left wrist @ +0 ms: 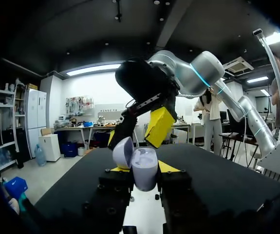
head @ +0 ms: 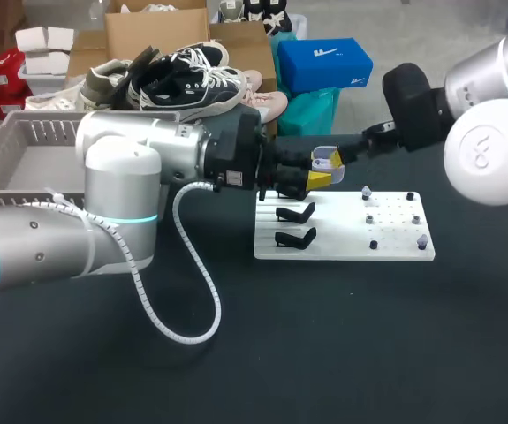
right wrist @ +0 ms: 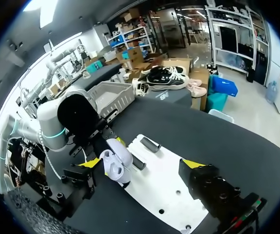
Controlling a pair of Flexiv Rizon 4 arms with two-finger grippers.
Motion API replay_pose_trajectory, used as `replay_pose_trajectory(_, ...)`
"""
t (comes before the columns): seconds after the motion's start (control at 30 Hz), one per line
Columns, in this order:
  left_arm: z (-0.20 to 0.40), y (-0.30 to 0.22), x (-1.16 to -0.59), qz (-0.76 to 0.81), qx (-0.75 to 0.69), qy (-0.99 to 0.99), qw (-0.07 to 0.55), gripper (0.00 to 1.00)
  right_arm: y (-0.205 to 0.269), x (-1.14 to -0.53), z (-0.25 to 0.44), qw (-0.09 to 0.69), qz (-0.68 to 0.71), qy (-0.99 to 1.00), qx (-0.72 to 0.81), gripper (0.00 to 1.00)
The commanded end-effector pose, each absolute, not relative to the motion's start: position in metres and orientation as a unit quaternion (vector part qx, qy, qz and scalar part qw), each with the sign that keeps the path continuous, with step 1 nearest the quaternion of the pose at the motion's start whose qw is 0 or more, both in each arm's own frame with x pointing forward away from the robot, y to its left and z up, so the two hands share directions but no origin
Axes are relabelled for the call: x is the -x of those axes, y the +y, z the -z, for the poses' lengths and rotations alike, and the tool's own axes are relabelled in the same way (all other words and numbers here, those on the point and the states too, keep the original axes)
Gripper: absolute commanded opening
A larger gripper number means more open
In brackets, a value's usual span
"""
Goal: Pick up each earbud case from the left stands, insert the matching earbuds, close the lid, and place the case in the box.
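Note:
My left gripper (head: 317, 174) is shut on a pale lavender earbud case (head: 325, 161) and holds it above the far left corner of the white board (head: 342, 243). In the left wrist view the case (left wrist: 143, 168) sits upright between the yellow tips, with its lid (left wrist: 122, 152) swung open. My right gripper (head: 338, 157) stands open right at the case, one yellow tip (left wrist: 159, 126) just behind it. In the right wrist view the case (right wrist: 115, 160) lies close to one finger of the right gripper (right wrist: 142, 165). Small earbuds (head: 366, 191) stand on the board's right half.
Two empty black stands (head: 294, 213) (head: 294, 237) sit on the board's left side. A grey slatted box (head: 24, 150) stands at the table's far left, behind my left arm. A white coiled cable (head: 183, 291) hangs from that arm onto the black tabletop.

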State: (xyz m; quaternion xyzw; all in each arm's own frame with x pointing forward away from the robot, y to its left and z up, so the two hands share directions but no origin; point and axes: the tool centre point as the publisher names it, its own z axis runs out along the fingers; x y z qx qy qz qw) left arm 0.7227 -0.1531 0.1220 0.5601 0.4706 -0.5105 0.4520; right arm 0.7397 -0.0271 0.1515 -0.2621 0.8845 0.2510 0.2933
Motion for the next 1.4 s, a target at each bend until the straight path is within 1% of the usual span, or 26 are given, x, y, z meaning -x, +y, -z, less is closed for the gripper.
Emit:
replay_pose_trajectory(0.03,-0.122,-0.153,-0.723,0.510,-0.560,0.470,0.452,0.00,-0.028,-0.740,-0.162,0.304,-0.232,0.887,0.258,1.00)
replay_pose_trajectory(0.2,-0.122,-0.153,-0.723,0.510,-0.560,0.470,0.452,0.00,-0.042,-0.730,-0.170,0.324,-0.182,0.890,0.265,1.00)
replay_pose_trajectory(0.57,-0.122,-0.153,-0.723,0.510,-0.560,0.470,0.452,0.00,-0.088,-0.705,-0.177,0.314,-0.076,0.912,0.251,1.00)
replay_pose_trajectory(0.7,-0.122,-0.153,-0.723,0.510,-0.560,0.470,0.452,0.00,-0.103,-0.696,-0.172,0.289,-0.038,0.927,0.237,1.00)
replay_pose_trajectory(0.97,-0.122,-0.153,-0.723,0.510,-0.560,0.470,0.452,0.00,-0.126,-0.682,-0.140,0.203,0.054,0.956,0.202,1.00)
replay_pose_trajectory(1.37,-0.122,-0.153,-0.723,0.510,-0.560,0.470,0.452,0.00,-0.143,-0.666,-0.114,0.179,0.103,0.966,0.155,1.00)
replay_pose_trajectory(1.4,-0.122,-0.153,-0.723,0.510,-0.560,0.470,0.452,0.00,-0.143,-0.664,-0.114,0.177,0.103,0.967,0.150,0.98)
